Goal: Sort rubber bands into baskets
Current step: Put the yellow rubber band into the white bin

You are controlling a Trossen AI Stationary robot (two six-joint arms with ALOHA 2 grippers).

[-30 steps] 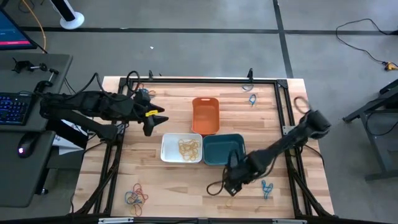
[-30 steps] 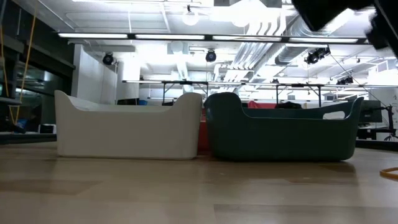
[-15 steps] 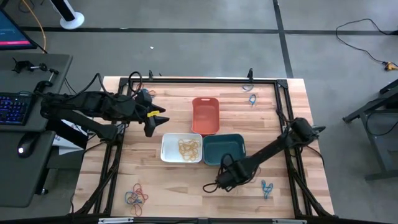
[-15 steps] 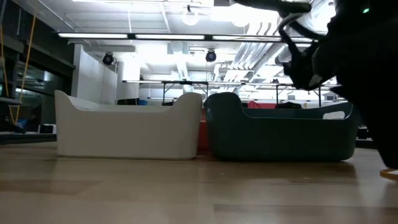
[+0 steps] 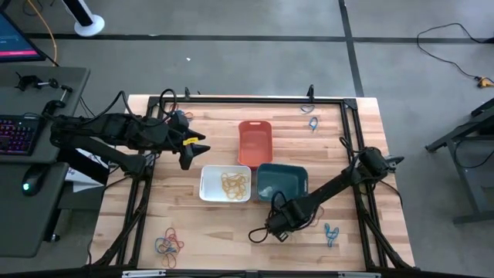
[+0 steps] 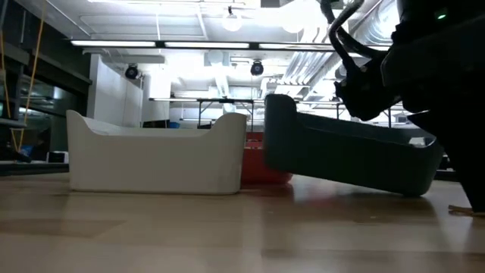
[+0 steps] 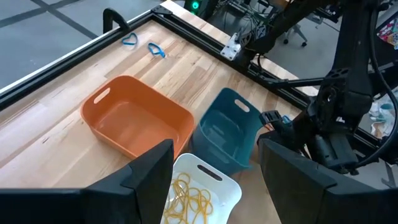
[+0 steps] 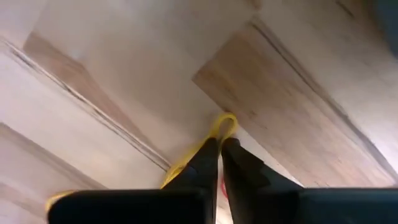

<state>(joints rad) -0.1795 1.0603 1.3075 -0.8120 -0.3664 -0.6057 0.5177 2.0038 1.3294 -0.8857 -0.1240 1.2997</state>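
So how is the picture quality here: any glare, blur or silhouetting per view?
Low view: bright ceiling lights wash out the background and the right arm is a dark silhouette above the tilted teal basket. Right wrist view: soft, though the yellow rubber band between the fingertips reads clearly. High view: evenly lit.

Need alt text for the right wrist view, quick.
The right gripper, shut, pinches a yellow rubber band lying on the wooden table, with the loop poking out past the fingertips. A bit of red band, more yellow band and a dark teal edge also show.
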